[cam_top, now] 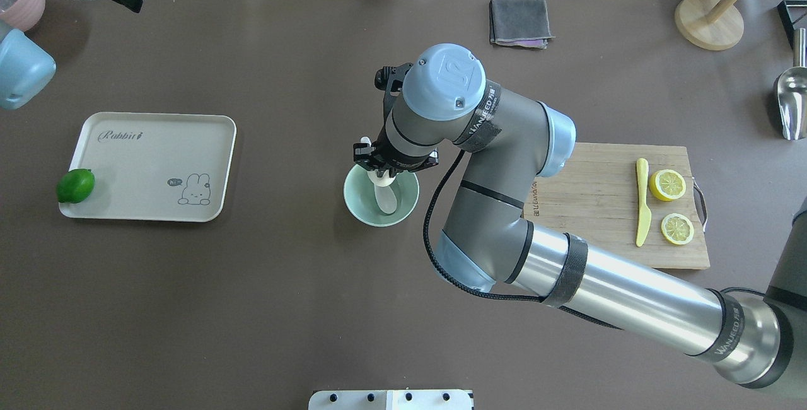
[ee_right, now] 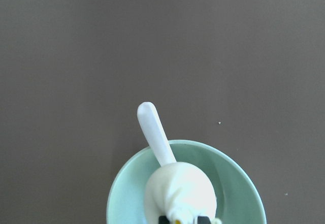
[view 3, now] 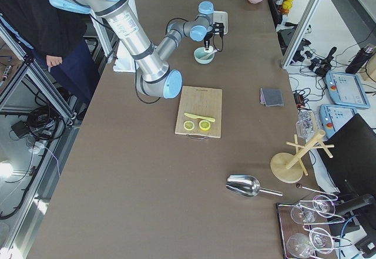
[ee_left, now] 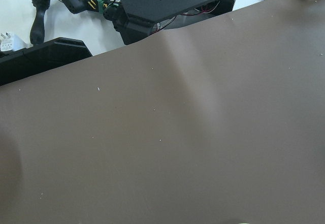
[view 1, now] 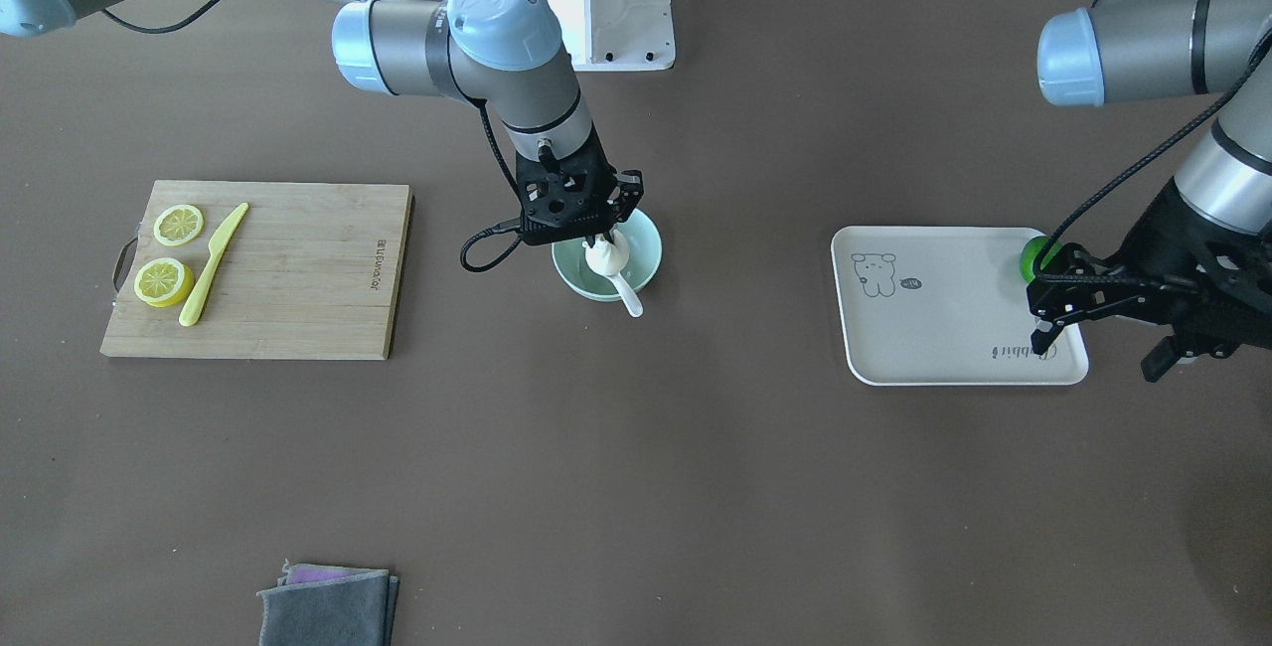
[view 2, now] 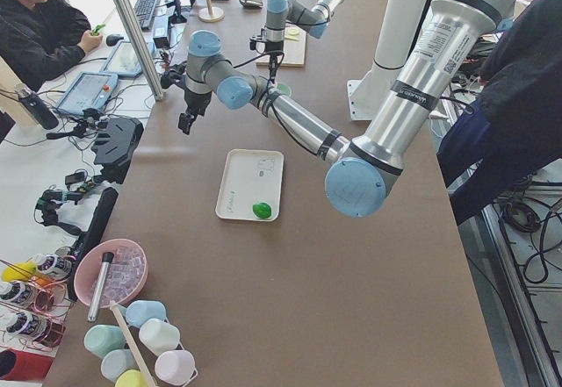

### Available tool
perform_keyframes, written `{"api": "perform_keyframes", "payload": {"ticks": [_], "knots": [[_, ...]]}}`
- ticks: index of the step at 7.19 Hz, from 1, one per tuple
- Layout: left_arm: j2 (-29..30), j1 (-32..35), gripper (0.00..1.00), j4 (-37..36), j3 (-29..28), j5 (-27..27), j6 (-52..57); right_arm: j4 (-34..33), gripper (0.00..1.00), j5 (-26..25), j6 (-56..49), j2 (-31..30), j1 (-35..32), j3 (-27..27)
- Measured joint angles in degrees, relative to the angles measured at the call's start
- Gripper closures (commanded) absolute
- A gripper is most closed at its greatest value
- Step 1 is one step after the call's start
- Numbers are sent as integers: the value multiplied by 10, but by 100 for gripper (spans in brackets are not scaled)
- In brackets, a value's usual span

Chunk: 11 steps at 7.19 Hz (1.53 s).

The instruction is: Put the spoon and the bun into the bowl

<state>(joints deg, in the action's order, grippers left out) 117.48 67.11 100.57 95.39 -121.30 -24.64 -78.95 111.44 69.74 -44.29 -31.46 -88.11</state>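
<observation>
In the front-facing view, the right end effector [view 1: 602,227] grips the pleated top of the small white dome-shaped steamed bun [view 1: 603,254] over the round mint-green bowl [view 1: 566,276], which holds the glossy white soup spoon [view 1: 626,294]; the left end effector [view 1: 1040,336] is well apart by the beige tray [view 1: 944,328], wide open. Overhead: the spoon's long axis runs from scoop inside to handle over the far rim, pointing away from the robot. Right wrist view: bun is pleats-up over bowl centre, so a straight-down release should do.
</observation>
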Motion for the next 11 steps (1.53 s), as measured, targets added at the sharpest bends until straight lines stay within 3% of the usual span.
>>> {"api": "perform_keyframes", "payload": {"ticks": [2, 4, 6, 7, 9, 11], "knots": [[-10, 1, 2, -1, 0, 1, 2, -23, 0, 31, -15, -7, -22, -7], [-23, 9, 2, -8, -1, 1, 4, -77, 0, 69, -96, -46, -67, -62], [-26, 43, 2, -57, 8, 1, 61, -104, 0, 133, -224, -165, -165, -144], [-31, 71, 2, -88, 12, 1, 114, -107, 0, 156, -315, -230, -223, -158], [-52, 142, 2, -146, 15, -15, 184, -100, 0, 179, -451, -326, -338, -129], [-99, 194, 2, -184, 15, -46, 197, -95, 0, 232, -548, -373, -451, -66]]}}
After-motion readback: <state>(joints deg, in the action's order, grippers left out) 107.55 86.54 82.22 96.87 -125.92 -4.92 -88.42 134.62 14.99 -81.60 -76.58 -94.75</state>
